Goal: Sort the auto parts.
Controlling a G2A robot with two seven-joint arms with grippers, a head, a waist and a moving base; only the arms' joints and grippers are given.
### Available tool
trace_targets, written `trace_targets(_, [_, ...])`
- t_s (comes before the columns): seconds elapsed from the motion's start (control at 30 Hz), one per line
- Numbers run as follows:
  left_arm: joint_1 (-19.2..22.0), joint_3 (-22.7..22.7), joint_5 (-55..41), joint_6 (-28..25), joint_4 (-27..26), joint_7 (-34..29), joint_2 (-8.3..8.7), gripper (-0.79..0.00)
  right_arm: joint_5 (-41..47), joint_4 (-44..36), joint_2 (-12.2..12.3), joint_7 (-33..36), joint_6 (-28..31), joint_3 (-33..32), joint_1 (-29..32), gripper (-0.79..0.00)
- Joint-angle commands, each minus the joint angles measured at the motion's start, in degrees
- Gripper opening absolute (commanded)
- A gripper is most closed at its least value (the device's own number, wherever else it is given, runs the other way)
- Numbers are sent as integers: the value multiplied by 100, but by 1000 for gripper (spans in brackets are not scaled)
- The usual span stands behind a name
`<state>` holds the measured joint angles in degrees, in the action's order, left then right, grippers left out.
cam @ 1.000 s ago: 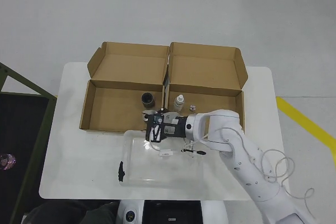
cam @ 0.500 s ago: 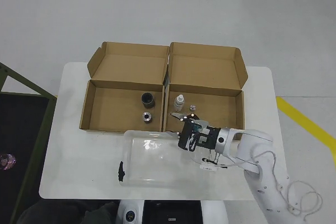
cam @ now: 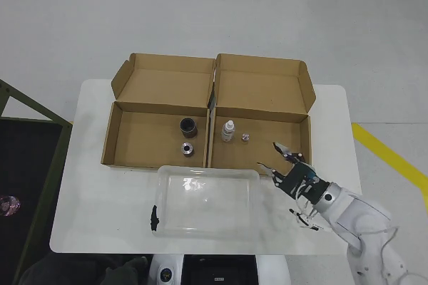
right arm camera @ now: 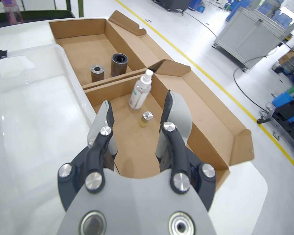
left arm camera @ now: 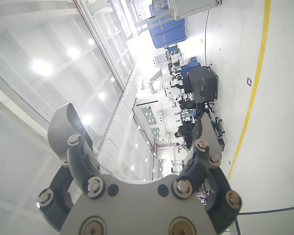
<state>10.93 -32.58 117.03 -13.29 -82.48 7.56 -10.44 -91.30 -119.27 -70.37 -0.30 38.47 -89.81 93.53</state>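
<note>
The right gripper [cam: 269, 157] hovers over the near wall of an open brown cardboard box [cam: 282, 135] by the white worktop's [cam: 93, 178] far edge, its fingers spread and empty. This box holds a small white spray bottle [cam: 228, 130] and a small metal-capped part [cam: 245, 135]. The neighbouring brown cardboard box [cam: 139, 139] holds a tall dark metal cylinder [cam: 188, 127] and a shorter grey metal bushing [cam: 187, 148]. A clear plastic bin [cam: 159, 192] sits at the near edge. The left gripper [left arm camera: 134, 113] points up into the room, fingers parted, holding nothing.

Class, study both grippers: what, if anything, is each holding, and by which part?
Nothing is held. The right gripper is open and empty by the right cardboard box; the left gripper is open and empty too.
</note>
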Motion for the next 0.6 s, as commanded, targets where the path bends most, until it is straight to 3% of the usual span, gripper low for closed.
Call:
trace_targets(0.0, [0,0,0,0,0,0,0,0,-5,9,11,-265,-230,-193,242,-397])
trace_targets(0.07, [0,0,0,0,0,0,0,0,10,14,19,-492,-402,-340,456,-363])
trace_targets(0.13, [0,0,0,0,0,0,0,0,18,32,32,-671,-466,-458,603,-163])
trace_targets(0.23, [0,0,0,0,0,0,0,0,60,84,43,-820,-578,-579,743,0])
trace_targets(0.57, [0,0,0,0,0,0,0,0,222,163,59,-1251,-1035,-843,1068,0])
